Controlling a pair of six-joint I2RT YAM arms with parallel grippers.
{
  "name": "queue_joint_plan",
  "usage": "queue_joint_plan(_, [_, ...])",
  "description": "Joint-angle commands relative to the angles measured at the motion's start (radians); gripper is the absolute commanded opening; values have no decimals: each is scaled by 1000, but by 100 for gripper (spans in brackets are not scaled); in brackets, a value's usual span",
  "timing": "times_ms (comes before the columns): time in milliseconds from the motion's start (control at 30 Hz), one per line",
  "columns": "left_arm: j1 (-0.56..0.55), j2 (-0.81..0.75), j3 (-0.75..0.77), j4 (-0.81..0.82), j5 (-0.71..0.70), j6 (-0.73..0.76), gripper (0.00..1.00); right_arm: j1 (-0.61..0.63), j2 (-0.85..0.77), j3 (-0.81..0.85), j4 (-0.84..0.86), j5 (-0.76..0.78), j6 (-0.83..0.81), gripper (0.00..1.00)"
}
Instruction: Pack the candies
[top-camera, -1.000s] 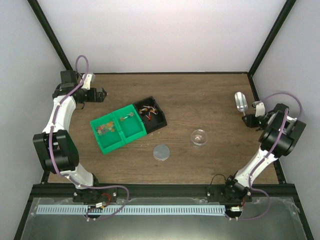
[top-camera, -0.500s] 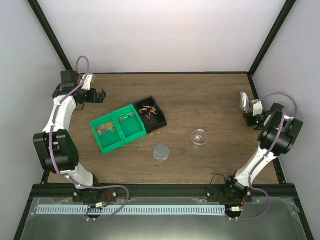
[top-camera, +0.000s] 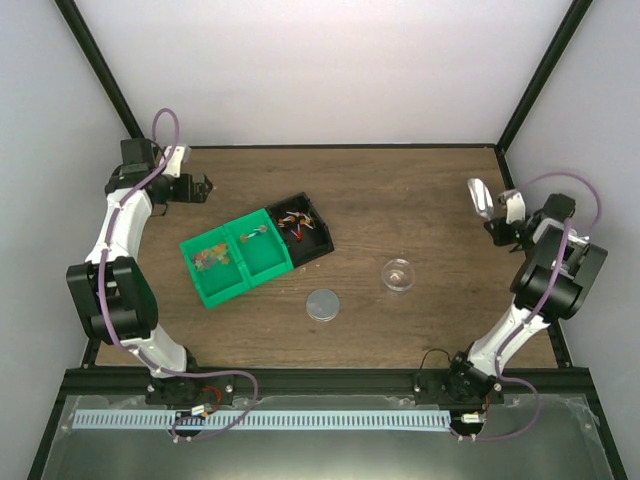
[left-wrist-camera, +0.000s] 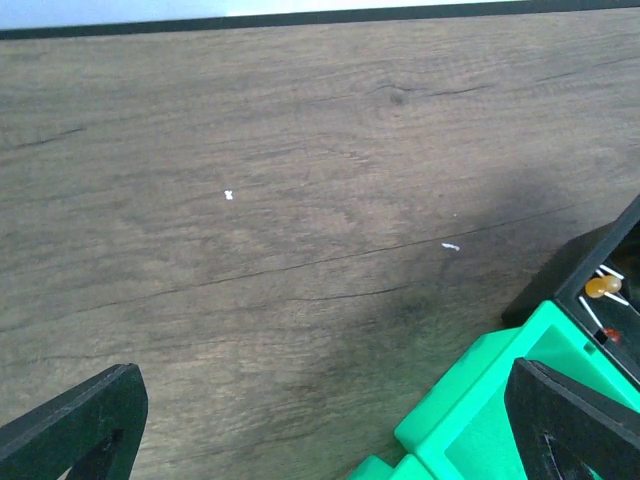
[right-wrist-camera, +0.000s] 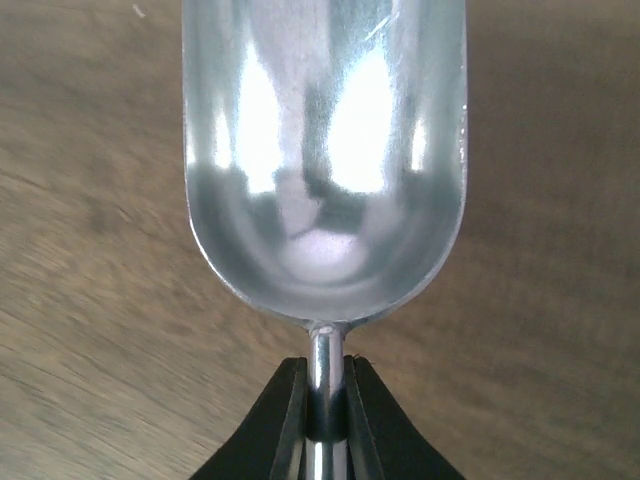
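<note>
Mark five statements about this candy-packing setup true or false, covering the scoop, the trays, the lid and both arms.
1. Candies lie in the green tray. True.
2. The right jaws are shut on the handle of the scoop. True.
3. The scoop is heaped with candies. False: its bowl is empty in the right wrist view.
4. The grey lid sits on top of the clear dish. False: the lid lies flat on the table, apart from the dish and to its left in the top view.
5. The left jaws are open and hold nothing. True.
</note>
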Motion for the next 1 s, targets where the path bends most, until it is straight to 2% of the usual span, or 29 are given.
queue_joint_plan(0, [-6,-36,27,31,98,76,100,59,-110,165,-285,-80,-44,1])
queue_joint_plan(100, [-14,-44,44,14,186,129,100,142,-166,218,-419,-79,-76,1])
queue_joint_plan(200, [-34,-41,77,-43,264,193,100,250,-242,225,-483,-63,-77,1])
queue_joint_plan(400, [-120,-51,140,-198,313,272,100,502,-358,231,-552,-13,-51,1])
queue_joint_plan(533, [-183,-95,155,-301,426,444,100,643,-365,256,-598,5,-25,1])
queue_joint_plan(667, [-293,-161,100,-296,431,601,100,771,-374,251,-616,-6,12,1])
queue_joint_plan(767, [-340,-186,73,-233,441,537,100,872,-399,229,-593,35,33,1])
queue_joint_plan(867, [-344,-161,94,-199,545,391,100,949,-422,214,-569,85,38,1])
queue_joint_plan(967, [-384,-153,108,-236,596,416,100,985,-427,221,-590,82,30,1])
